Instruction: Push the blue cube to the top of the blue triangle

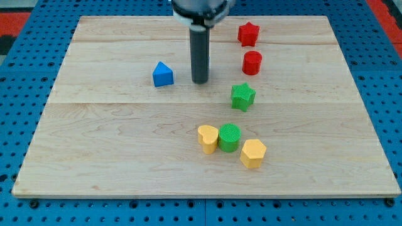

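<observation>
A blue triangle-like block [162, 75] sits on the wooden board [113, 150], left of centre in the upper half. My tip [200, 81] rests on the board just to the right of it, a small gap apart and not touching. The dark rod rises straight up from the tip to the arm's head at the view's top. Only a sliver of the blue cube shows at the rod's right edge; the rod hides the rest of it.
A red star [249, 34] and a red cylinder [252, 63] lie right of the rod, with a green star [243, 96] below them. A yellow heart [208, 138], a green cylinder [229, 137] and a yellow hexagon [253, 153] cluster lower down.
</observation>
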Robot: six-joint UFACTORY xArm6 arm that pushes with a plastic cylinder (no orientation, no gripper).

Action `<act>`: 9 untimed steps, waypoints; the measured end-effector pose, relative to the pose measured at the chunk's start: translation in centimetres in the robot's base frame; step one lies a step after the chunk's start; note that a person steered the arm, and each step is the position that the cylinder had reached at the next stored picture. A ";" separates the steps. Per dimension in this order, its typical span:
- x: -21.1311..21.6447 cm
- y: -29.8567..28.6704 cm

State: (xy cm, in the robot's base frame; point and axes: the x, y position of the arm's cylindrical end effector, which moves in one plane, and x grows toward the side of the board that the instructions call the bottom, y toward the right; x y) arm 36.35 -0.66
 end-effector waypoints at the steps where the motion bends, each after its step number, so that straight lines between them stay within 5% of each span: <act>1: -5.6 -0.6; 2: -8.9 -0.9; 4: -8.8 4.2; 7: -11.8 -3.1; 9: 2.8 0.8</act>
